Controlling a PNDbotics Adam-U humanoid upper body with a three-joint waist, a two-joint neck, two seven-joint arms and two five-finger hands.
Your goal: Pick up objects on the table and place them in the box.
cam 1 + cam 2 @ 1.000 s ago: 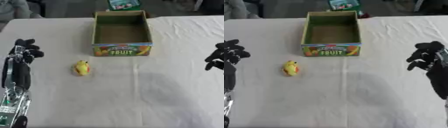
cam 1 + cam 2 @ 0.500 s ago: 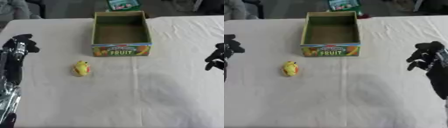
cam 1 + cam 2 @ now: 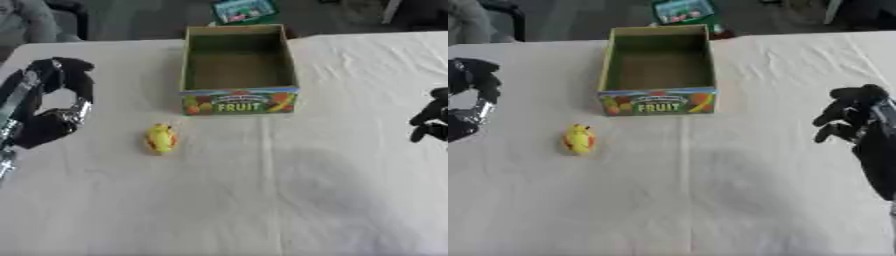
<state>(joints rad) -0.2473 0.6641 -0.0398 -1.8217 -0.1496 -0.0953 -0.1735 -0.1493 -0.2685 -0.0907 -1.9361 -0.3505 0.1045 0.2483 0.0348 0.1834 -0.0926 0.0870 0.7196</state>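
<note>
A small yellow toy (image 3: 160, 138) lies on the white tablecloth, in front of the left corner of the box. The cardboard box (image 3: 238, 100) stands open-topped at the table's far middle, with "FRUIT" on its front wall, and nothing shows inside it. My left hand (image 3: 52, 122) hovers to the left of the toy and apart from it. Its fingers arch over the thumb in a ring that holds nothing. My right hand (image 3: 852, 112) hovers at the right edge with loosely bent fingers, also holding nothing.
The white tablecloth (image 3: 262, 200) covers the whole table, with a fold line down its middle. A green packet (image 3: 245, 10) lies beyond the table's far edge, behind the box.
My left hand has turned and come a little further in from the left edge, with the thumb now curled up to the fingertips. The toy, the box and the right hand have not moved.
</note>
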